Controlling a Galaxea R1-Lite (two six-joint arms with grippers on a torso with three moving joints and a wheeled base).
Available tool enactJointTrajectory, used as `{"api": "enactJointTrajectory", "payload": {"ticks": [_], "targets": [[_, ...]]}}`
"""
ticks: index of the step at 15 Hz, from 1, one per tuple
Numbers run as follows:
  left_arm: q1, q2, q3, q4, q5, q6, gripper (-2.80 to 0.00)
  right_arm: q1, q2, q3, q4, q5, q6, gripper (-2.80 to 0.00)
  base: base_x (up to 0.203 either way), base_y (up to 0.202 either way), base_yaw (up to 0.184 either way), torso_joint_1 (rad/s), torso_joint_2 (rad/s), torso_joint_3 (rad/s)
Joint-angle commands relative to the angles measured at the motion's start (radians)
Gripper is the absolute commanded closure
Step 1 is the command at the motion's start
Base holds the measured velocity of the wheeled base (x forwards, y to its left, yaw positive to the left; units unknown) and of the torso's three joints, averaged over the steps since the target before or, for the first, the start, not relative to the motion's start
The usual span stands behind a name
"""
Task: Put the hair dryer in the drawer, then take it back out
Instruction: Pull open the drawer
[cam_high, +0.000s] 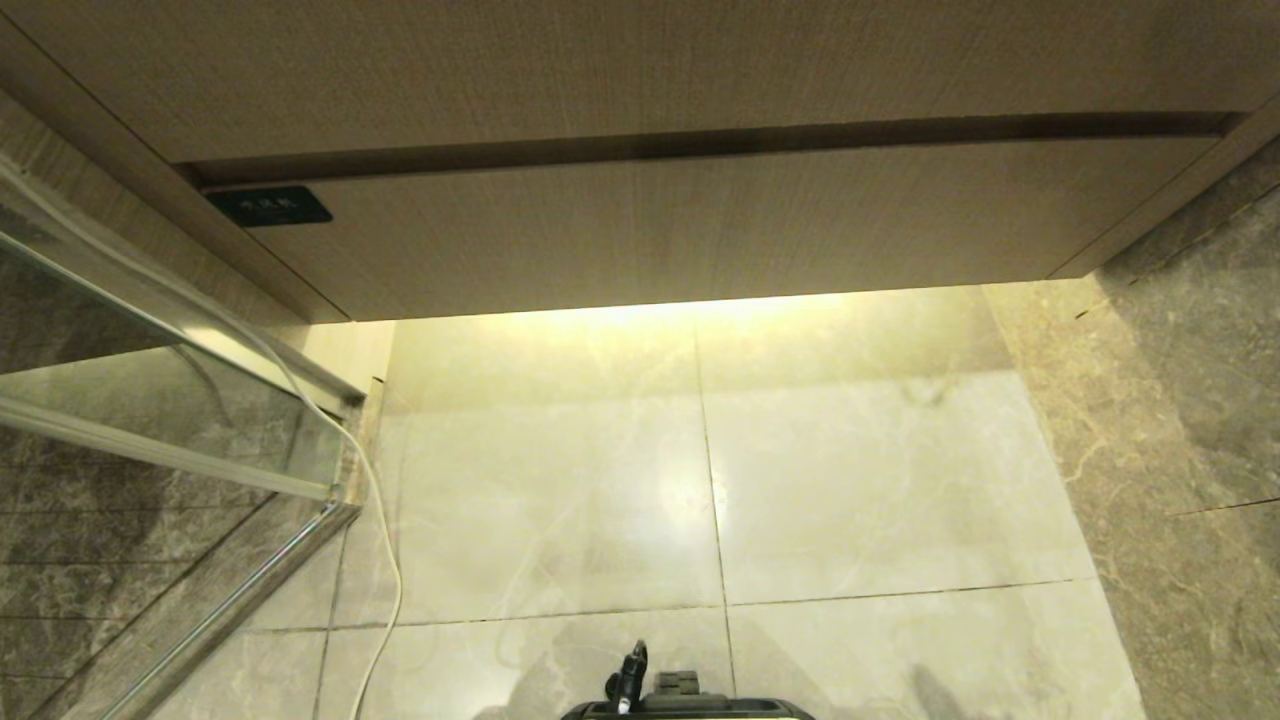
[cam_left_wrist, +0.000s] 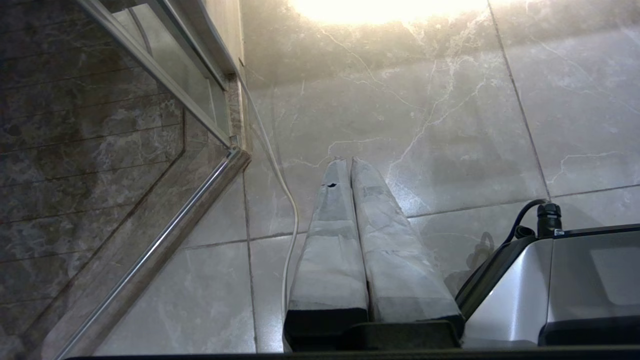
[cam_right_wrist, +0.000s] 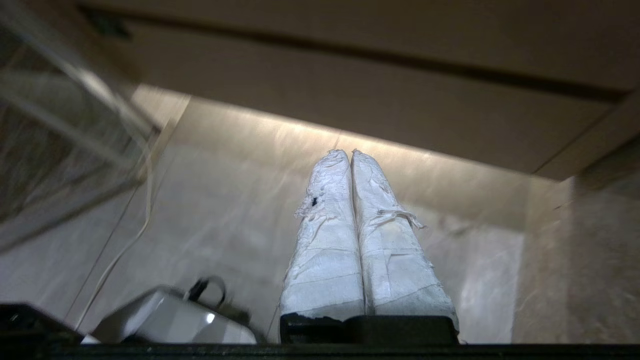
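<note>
At the far left of the head view stands a glass shower partition (cam_high: 150, 420) with metal framing, dark marble tiles behind it. A white cable (cam_high: 385, 560) trails down along its edge onto the pale marble floor (cam_high: 850, 480). Just right of the partition's upper end, a small dark label (cam_high: 268, 205) sits on the left corner of the drawer (cam_high: 700, 225), a wide wood-grain front that is pushed fully in, with a dark gap running along its top and a plain wood-grain panel (cam_high: 600, 70) above it. A strip of warm light falls on the floor beneath the drawer. At the right, a darker marble wall (cam_high: 1190, 420) closes the scene. The robot's base (cam_high: 690, 705) peeks in at the bottom centre.

The hair dryer is not visible in any view.

The left pincer (cam_left_wrist: 347, 161) hangs over the floor near the cable and the partition's corner, its 2 taped fingers pressed together and holding nothing. The right pincer (cam_right_wrist: 349, 152) is raised, pointing toward the drawer front, its 2 wrapped fingers likewise closed against each other and empty.
</note>
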Motion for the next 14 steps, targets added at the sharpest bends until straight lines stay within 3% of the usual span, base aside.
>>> {"api": "enactJointTrajectory", "payload": {"ticks": [1,4,5,7,9,10,13,14], "targets": [[0.001,0.000,0.002,0.000,0.000,0.000,0.00,0.075,0.301,-0.206,0.198,0.036,-0.024,0.00,0.000,0.000,0.000,0.000,0.00,0.000],[0.001,0.000,0.001,0.000,0.000,0.000,0.00,0.218,0.414,-0.288,0.363,0.119,-0.054,0.00,0.000,0.000,0.000,0.000,0.00,0.000],[0.001,0.000,0.002,0.000,0.000,0.000,0.00,0.248,0.421,-0.272,0.380,0.127,-0.060,-2.80,0.000,0.000,0.000,0.000,0.00,0.000],[0.001,0.000,0.002,0.000,0.000,0.000,0.00,0.269,0.429,-0.209,0.385,0.087,-0.097,-2.80,0.000,0.000,0.000,0.000,0.00,0.000],[0.001,0.000,0.001,0.000,0.000,0.000,0.00,0.272,0.451,-0.185,0.359,-0.120,-0.252,-2.80,0.000,0.000,0.000,0.000,0.00,0.000],[0.000,0.000,0.000,0.000,0.000,0.000,0.00,0.273,0.471,-0.174,0.335,-0.196,-0.287,-2.80,0.000,0.000,0.000,0.000,0.00,0.000],[0.000,0.000,0.002,0.000,0.000,0.000,0.00,0.343,0.515,-0.099,0.148,-0.209,-0.364,-2.80,0.000,0.000,0.000,0.000,0.00,0.000],[0.000,0.000,0.002,0.000,0.000,0.000,0.00,0.354,0.527,-0.052,0.050,-0.207,-0.458,-2.80,0.000,0.000,0.000,0.000,0.00,0.000]]}}
